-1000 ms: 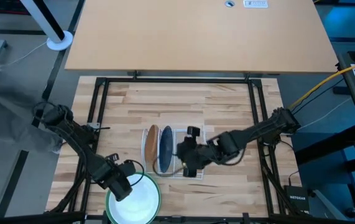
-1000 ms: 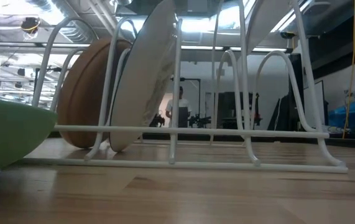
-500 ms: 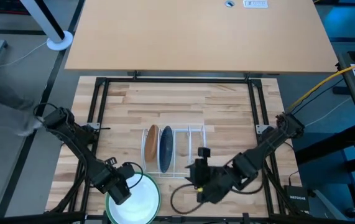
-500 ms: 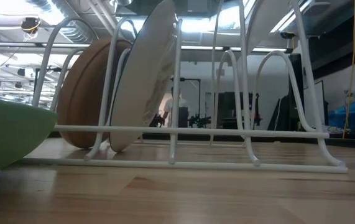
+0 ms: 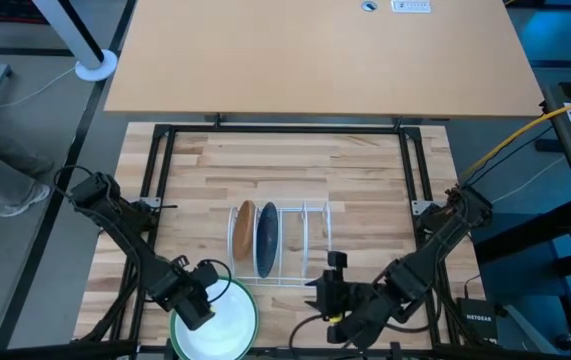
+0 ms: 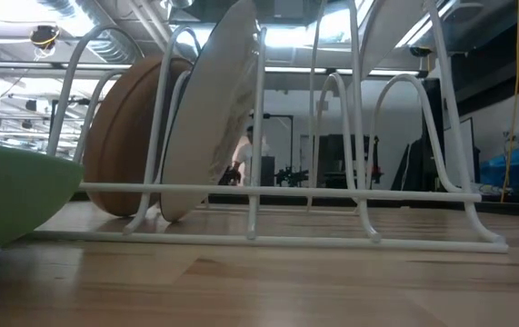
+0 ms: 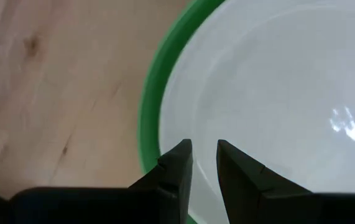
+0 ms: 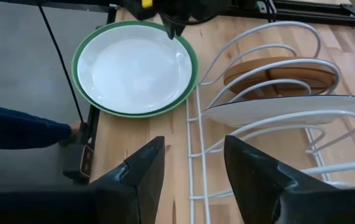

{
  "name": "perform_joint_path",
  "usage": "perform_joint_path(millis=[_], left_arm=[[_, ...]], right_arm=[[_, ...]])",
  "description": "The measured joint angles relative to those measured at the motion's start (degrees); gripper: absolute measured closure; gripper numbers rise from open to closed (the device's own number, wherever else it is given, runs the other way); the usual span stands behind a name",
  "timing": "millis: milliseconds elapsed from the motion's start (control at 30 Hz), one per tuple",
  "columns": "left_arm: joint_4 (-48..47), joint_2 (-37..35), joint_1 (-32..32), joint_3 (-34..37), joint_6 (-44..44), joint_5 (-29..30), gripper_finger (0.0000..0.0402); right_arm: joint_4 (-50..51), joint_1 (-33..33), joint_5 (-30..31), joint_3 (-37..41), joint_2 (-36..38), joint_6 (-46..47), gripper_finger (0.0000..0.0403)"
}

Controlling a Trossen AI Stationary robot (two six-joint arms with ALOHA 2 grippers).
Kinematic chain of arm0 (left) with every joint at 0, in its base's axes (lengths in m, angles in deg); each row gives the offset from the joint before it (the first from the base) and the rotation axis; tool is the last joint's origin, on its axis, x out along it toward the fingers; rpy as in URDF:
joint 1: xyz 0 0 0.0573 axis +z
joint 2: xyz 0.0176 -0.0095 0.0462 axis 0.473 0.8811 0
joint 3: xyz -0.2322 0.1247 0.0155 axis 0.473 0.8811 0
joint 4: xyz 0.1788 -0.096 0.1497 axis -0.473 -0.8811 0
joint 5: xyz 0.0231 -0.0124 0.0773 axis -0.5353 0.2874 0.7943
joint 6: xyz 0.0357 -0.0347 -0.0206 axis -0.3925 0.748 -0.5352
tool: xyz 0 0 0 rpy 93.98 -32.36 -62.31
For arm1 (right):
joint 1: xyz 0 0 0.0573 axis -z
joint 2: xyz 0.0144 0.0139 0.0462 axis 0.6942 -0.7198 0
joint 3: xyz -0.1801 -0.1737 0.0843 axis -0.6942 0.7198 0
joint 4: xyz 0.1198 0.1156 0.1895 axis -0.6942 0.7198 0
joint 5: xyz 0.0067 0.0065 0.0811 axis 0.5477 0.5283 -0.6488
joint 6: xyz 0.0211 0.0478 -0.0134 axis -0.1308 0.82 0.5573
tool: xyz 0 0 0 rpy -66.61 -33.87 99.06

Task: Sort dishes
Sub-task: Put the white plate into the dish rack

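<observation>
Sorting half done, by the look of it. In the white wire rack (image 5: 295, 245), standing on edge in neighbouring slots: tan-brown plate (image 5: 245, 228) and dark blue plate (image 5: 266, 238) — propped upright by the wires, so needing no holding. To the right of them in the rack, free slots.

Just in front of the rack and to its left, lying flat on the surface (image 5: 365, 170): green plate (image 5: 249, 298) with white plate (image 5: 220, 325) nested inside it — stacked, so probably to be parted before racking.

At the stack's rim on the side nearest the rack, left end effector (image 5: 197, 300), fingers only narrowly apart over the white plate's edge and nothing visibly pinched; likely lining up to take that edge.

Just in front of the rack, right of the stack, right end effector (image 5: 327, 290), fingers spread and empty — seemingly parked clear of the free slots, looking across rack and stack.
</observation>
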Motion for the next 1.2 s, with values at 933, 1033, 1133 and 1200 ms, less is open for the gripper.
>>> perform_joint_path(millis=[933, 1033, 1133, 1200], left_arm=[[9.48, -0.13, 0.02, 9.49, 2.95, -1.39, 0.0335], [9.3, -0.45, 0.22, 9.24, 2.95, -3.86, 0.0335], [9.07, -0.43, 0.24, 8.67, 2.5, -6.23, 0.0335], [9.11, -0.43, 0.24, 8.57, 2.45, -7.32, 0.0335]], right_arm=[[-3.1, -0.61, 1.1, 0.0, -1.54, -0.01, 0.0233], [-3.48, -0.58, 1.17, 0.02, -3.04, -0.01, 0.0233], [-3.49, -0.58, 1.02, 0.02, -4.72, -0.23, 0.0233], [-3.51, -0.54, 1.02, 0.04, -5.73, -0.23, 0.0233]])
